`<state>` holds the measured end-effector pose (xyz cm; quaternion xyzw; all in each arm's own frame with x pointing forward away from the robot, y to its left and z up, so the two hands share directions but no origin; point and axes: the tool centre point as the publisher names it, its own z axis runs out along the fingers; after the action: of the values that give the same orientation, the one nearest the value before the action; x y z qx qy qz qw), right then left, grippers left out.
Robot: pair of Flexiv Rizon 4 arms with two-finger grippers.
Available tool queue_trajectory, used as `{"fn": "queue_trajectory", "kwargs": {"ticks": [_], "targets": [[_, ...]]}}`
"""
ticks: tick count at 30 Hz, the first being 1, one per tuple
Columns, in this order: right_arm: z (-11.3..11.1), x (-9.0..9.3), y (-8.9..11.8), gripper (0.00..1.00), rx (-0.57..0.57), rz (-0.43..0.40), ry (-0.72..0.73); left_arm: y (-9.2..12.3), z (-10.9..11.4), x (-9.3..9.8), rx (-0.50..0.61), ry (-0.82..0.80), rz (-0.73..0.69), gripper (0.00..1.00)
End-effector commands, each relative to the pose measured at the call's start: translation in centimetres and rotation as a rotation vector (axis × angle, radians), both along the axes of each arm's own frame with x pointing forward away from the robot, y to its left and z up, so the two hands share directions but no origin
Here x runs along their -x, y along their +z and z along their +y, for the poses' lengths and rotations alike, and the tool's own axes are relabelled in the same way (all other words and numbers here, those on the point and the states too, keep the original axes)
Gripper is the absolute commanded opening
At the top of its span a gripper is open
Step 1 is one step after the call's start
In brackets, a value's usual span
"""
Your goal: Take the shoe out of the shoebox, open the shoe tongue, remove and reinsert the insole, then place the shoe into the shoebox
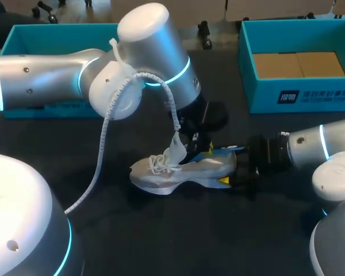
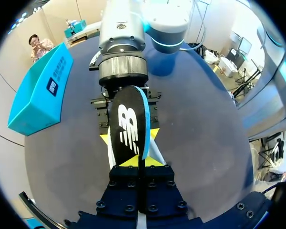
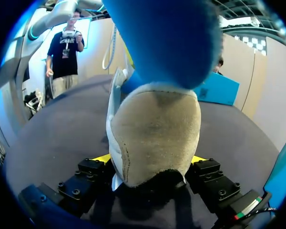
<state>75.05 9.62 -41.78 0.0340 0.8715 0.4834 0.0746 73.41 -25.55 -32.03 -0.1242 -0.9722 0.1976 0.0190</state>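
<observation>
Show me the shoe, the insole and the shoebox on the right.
shoe (image 1: 190, 171): head view, on its white side.
insole (image 2: 128, 126): left wrist view, on its black face.
shoebox (image 1: 264, 95): head view, on its blue front wall.

On the dark table (image 1: 161, 241) — a white shoe (image 1: 184, 172) sole-down near the middle, a teal shoebox (image 1: 264, 95) at the far right with brown cardboard (image 1: 299, 64) inside, a second teal box (image 1: 52, 35) far left.
</observation>
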Motion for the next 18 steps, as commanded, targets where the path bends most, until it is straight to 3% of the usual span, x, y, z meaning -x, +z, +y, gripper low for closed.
{"fn": "queue_trajectory", "kwargs": {"ticks": [1,2,5,6,7,8,10,18], "targets": [[0.4,0.0,-0.3,0.0,0.008,0.001,-0.002,-0.2,-0.4,0.1,-0.007,0.006,-0.008,0.0],[0.4,0.0,-0.3,0.0,0.008,0.001,-0.002,-0.2,-0.4,0.1,-0.009,0.006,-0.008,0.23],[0.4,0.0,-0.3,0.0,0.008,0.001,-0.002,0.0,-0.1,0.1,-0.007,0.014,-0.006,0.55],[0.4,0.0,-0.3,0.0,0.008,0.001,-0.002,0.2,0.1,0.1,-0.001,0.015,-0.004,0.78],[0.4,0.0,-0.3,0.0,0.008,0.001,-0.002,0.3,0.2,0.1,0.002,0.017,-0.004,0.91],[0.4,0.0,-0.3,0.0,0.008,0.001,-0.002,0.5,0.3,0.1,0.003,0.018,-0.005,0.96],[0.4,0.0,-0.3,0.0,0.008,0.001,-0.002,0.7,0.6,0.2,0.01,0.022,-0.004,0.98],[0.4,0.0,-0.3,0.0,0.008,0.001,-0.002,1.3,1.4,1.4,0.04,0.041,-0.104,1.0]]}}
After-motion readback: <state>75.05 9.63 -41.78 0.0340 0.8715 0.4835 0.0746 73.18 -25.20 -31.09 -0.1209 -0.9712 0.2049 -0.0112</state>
